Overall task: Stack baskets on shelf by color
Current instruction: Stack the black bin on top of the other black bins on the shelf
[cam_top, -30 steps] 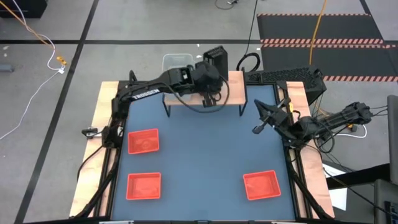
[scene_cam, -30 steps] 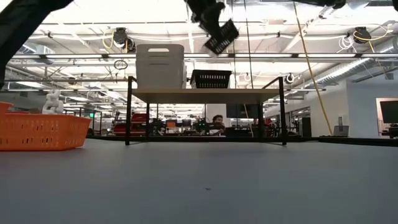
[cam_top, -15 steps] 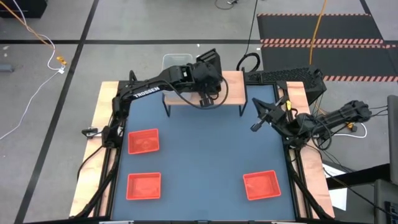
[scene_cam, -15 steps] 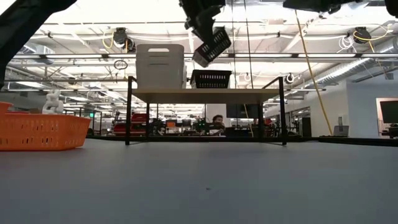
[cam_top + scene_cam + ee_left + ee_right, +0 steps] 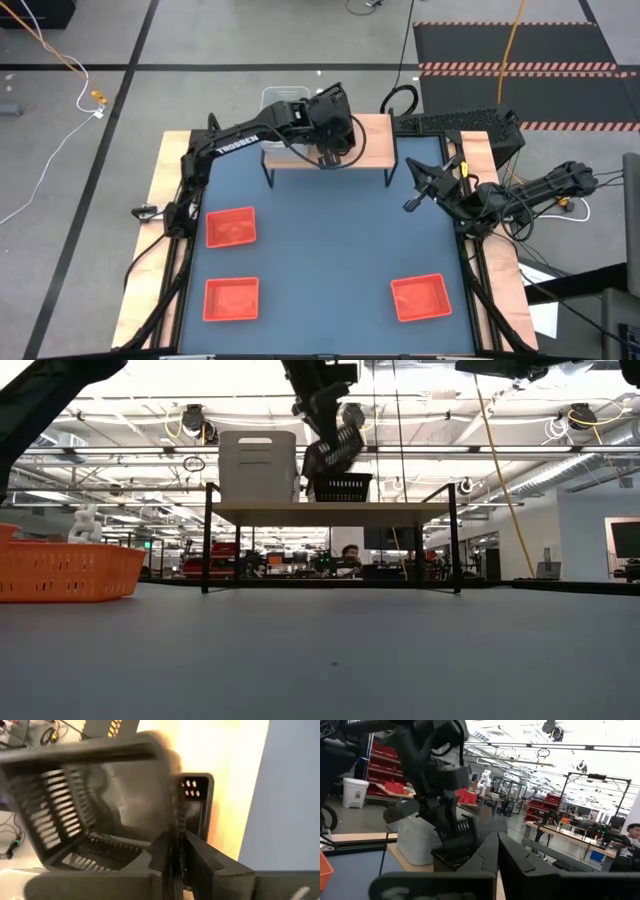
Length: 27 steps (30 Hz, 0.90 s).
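Three red baskets point(image 5: 231, 226) lie on the counter point(image 5: 330, 240), well apart. On the shelf point(image 5: 330, 512) stands one white stack point(image 5: 257, 465), count within it unclear, and beside it one black basket point(image 5: 340, 486). The left hand point(image 5: 330, 445) grasps a second black basket point(image 5: 90, 815), tilted just above the first. The right hand point(image 5: 408, 205) hovers clenched, holding nothing, at the counter's right.

Workshop interior: grey floor point(image 5: 90, 120) with black tape lines, striped mat point(image 5: 520, 45), bright ceiling lights point(image 5: 200, 380), red racks point(image 5: 385, 755).
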### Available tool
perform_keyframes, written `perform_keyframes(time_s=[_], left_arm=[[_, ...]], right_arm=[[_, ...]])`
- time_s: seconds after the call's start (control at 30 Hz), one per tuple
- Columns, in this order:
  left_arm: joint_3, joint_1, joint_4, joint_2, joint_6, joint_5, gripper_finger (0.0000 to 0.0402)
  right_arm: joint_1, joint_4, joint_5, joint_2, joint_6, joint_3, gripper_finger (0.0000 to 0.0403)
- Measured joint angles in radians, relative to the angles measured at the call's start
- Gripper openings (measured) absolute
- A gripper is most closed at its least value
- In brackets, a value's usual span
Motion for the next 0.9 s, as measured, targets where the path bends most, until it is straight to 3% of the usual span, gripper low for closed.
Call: perform_keyframes(time_s=[0.23,0.77,0.9], left_arm=[[-0.001,0.012,-0.02,0.004,0.01,0.0,0.0086],[-0.02,-0.044,-0.006,0.013,0.018,0.003,0.0088],[-0.065,-0.047,0.015,0.015,0.005,-0.05,0.0088]], right_arm=[[0.0,0.0,0.0,0.0,-0.008,0.0,0.0],[0.0,0.0,0.0,0.0,-0.011,0.0,0.0],[0.0,-0.001,0.0,0.0,-0.01,0.0,0.0]])
